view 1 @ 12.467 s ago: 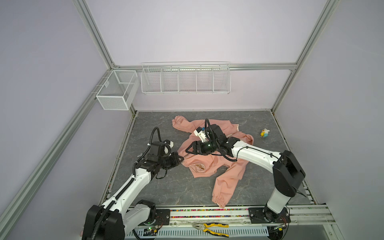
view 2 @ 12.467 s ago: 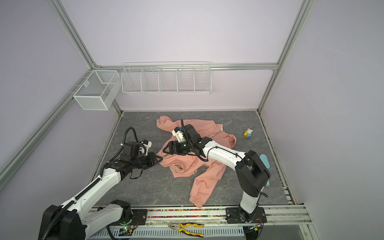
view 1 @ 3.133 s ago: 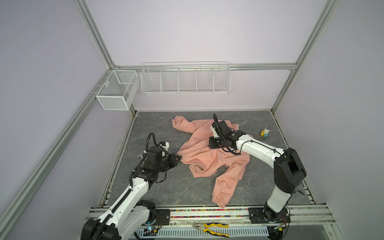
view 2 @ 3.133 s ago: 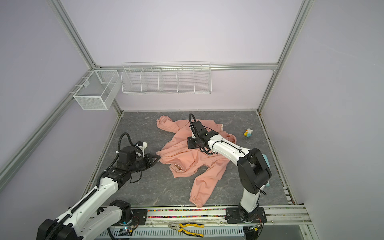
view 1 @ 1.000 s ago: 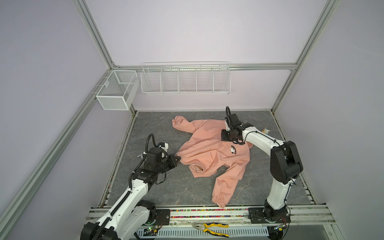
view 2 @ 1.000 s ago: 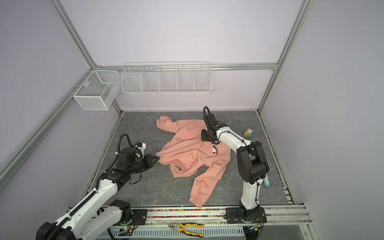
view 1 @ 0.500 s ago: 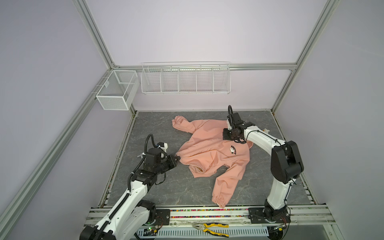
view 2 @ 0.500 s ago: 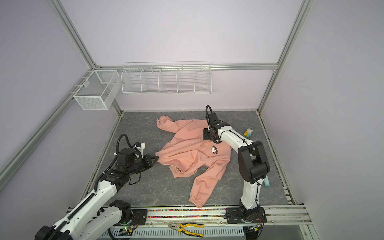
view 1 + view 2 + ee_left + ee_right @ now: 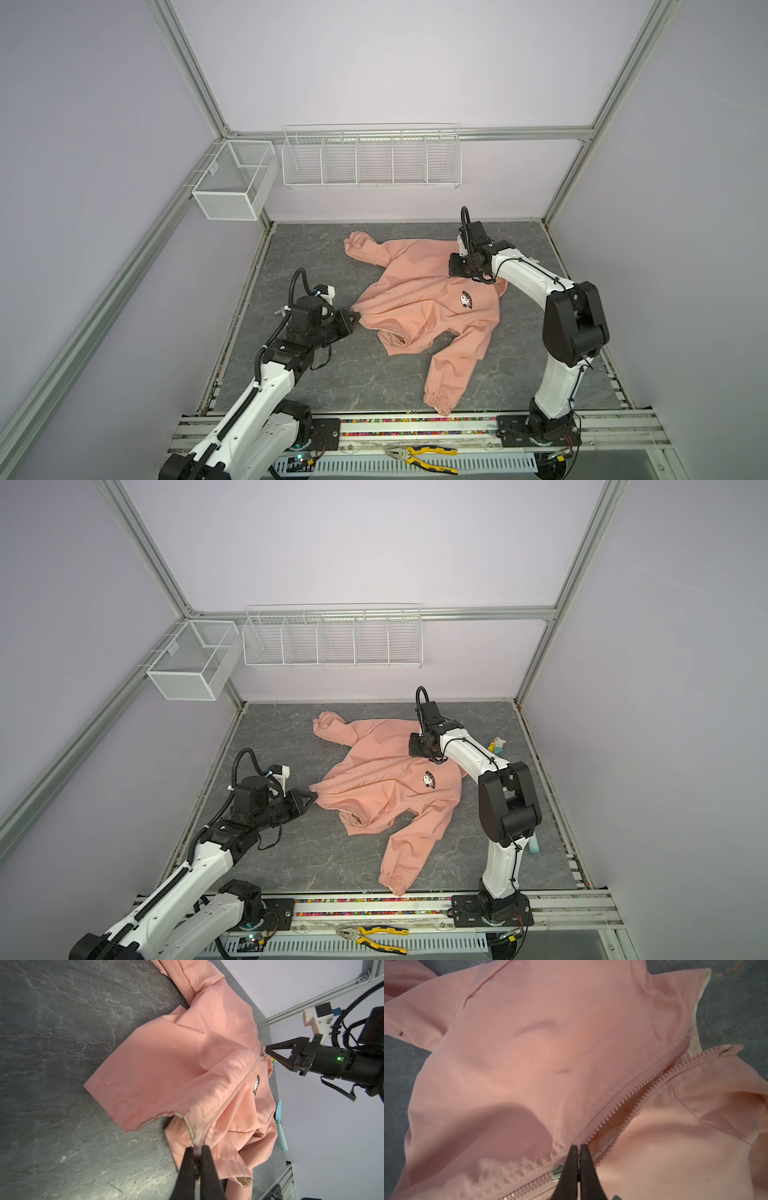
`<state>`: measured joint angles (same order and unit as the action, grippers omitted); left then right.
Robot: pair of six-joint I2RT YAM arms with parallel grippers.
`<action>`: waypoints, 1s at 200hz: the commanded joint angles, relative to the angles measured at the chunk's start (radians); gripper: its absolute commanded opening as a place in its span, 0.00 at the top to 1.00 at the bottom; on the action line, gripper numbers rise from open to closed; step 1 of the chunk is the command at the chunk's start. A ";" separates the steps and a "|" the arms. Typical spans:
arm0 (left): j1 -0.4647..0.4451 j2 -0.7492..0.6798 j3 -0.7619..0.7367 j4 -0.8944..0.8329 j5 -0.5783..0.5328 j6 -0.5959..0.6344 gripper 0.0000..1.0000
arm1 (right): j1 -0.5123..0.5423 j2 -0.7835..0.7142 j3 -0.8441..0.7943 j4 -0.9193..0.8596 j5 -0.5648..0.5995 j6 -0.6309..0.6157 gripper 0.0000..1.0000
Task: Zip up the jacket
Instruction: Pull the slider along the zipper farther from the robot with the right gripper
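Note:
The salmon-pink jacket [image 9: 415,299] [image 9: 374,779] lies front up on the grey mat, its chest patch [image 9: 466,300] showing. My left gripper [image 9: 355,319] [image 9: 197,1150] is shut on the hem at the zipper's lower end and holds it off the mat. My right gripper [image 9: 452,269] [image 9: 578,1148] is shut at the metal zipper slider [image 9: 557,1171] [image 9: 262,1055], near the collar. The pull tab is hidden between its fingers. From the hem to the slider the teeth are joined. Beyond the slider they stand apart up to the collar, showing cream lining.
A small toy [image 9: 496,744] lies at the mat's right back edge and a light-blue tool [image 9: 533,845] behind the right arm. Yellow-handled pliers [image 9: 419,453] lie on the front rail. White wire baskets [image 9: 370,156] [image 9: 232,178] hang on the walls.
Over the last second my right gripper has crept a little further toward the collar with the slider. My left gripper has kept its hold on the hem, hardly moving.

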<state>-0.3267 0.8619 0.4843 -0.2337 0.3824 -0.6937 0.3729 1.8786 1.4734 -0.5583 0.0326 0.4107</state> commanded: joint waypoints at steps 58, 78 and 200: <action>0.011 -0.030 -0.016 -0.035 -0.065 0.023 1.00 | -0.070 0.012 0.023 -0.005 0.080 -0.018 0.93; 0.011 -0.037 -0.016 -0.043 -0.068 0.024 1.00 | -0.082 0.013 0.024 -0.004 0.081 -0.018 0.93; 0.011 -0.037 -0.018 -0.043 -0.066 0.024 1.00 | -0.139 0.043 0.081 -0.025 0.124 -0.029 0.93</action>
<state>-0.3271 0.8379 0.4774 -0.2455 0.3580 -0.6865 0.2680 1.8965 1.5196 -0.5716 0.0628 0.4095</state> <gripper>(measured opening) 0.048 0.068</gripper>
